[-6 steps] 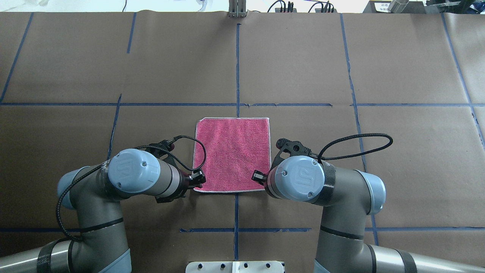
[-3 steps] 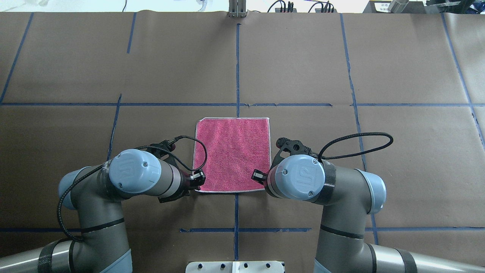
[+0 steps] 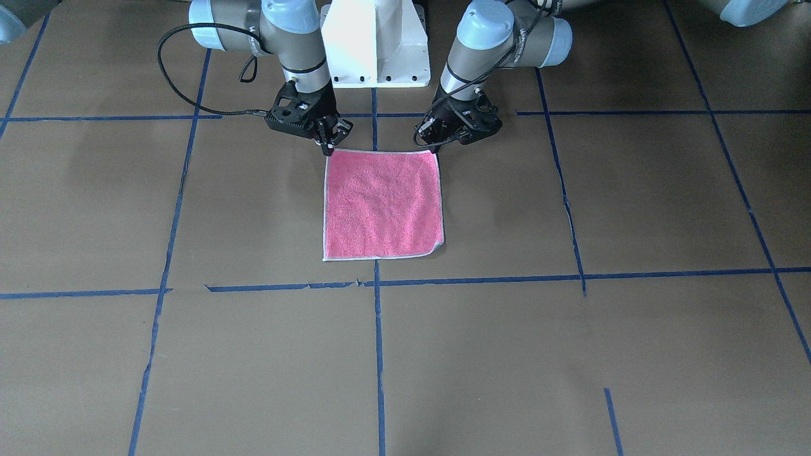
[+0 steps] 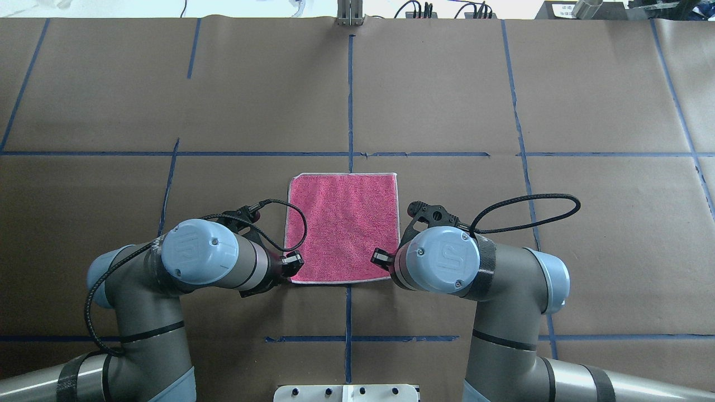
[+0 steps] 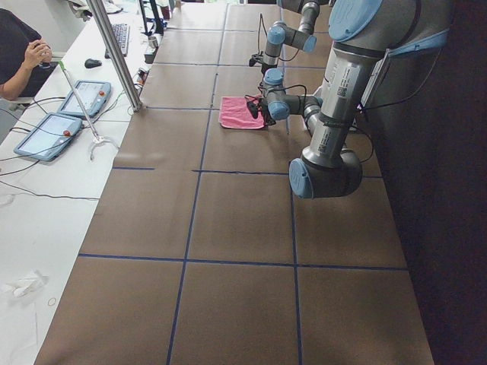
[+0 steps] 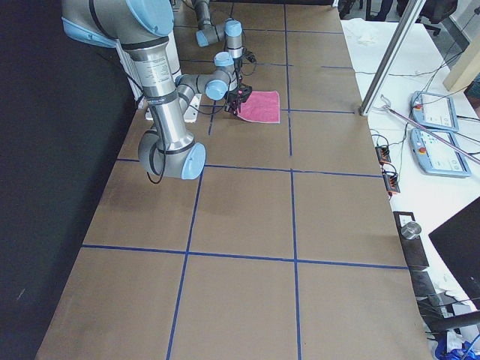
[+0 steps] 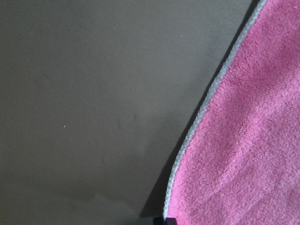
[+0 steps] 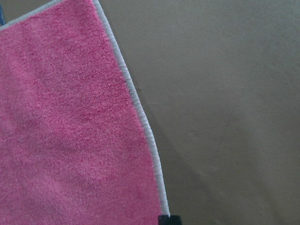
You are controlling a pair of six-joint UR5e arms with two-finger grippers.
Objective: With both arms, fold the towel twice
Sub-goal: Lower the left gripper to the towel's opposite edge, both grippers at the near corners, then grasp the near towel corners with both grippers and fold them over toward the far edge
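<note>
My left end effector (image 4: 291, 262) and right end effector (image 4: 380, 258) are each closed tight on a near corner of the pink towel (image 4: 343, 223), which lies flat on the counter (image 4: 447, 100) ahead of them.

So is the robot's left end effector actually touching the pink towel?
Touching. In the left wrist view the black tip of the left end effector meets the whitish border of the towel, and that edge sits raised off the table, casting a shadow.

Pink towel (image 7: 248, 140) fills my frame from one to five o'clock. Its whitish border (image 7: 202, 112) curves against brown paper (image 7: 84, 103).
</note>
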